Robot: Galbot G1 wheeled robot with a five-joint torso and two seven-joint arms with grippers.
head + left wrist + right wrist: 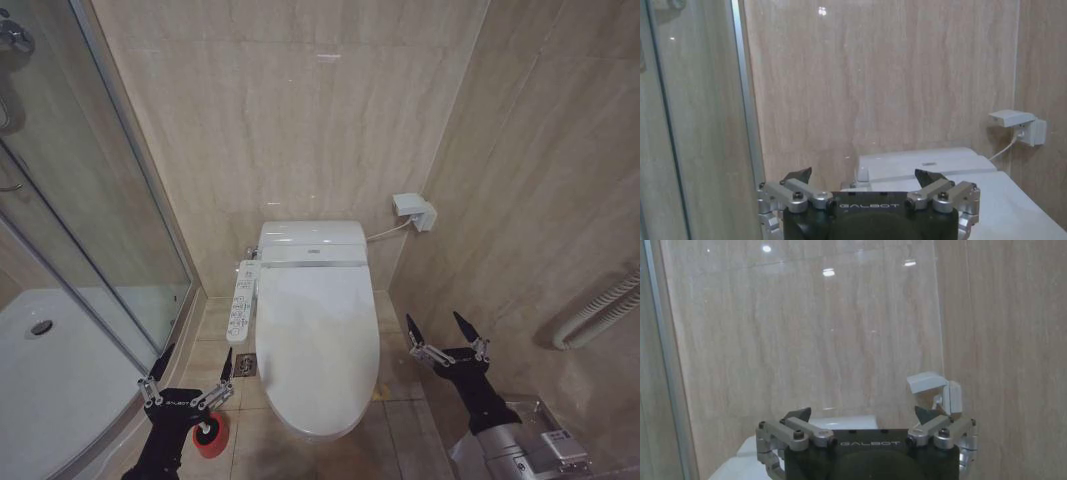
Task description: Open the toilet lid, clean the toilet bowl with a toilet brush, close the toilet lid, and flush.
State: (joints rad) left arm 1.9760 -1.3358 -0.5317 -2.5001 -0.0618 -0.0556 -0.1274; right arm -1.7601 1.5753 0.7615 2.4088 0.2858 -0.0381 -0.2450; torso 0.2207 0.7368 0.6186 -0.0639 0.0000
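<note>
The toilet lid (318, 345) is glossy white and lies shut, so the toilet bowl is hidden under it. The toilet brush's round red holder (211, 437) stands on the floor left of the toilet, and its handle is mostly hidden behind my left arm. My left gripper (197, 356) hovers open just above the holder with nothing between its fingers. Right of the toilet, my right gripper (436, 322) is raised and open with nothing in it. The left wrist view has the left gripper (863, 174) open before the lid (1017, 202). The right wrist view has the right gripper (861, 413) open.
A white button panel (241, 305) juts from the toilet's left side, above a floor drain (247, 366). A glass shower door (95, 210) and white shower tray (50, 385) stand to the left. A wall socket box (415, 210) and a ribbed hose (600, 310) are on the right.
</note>
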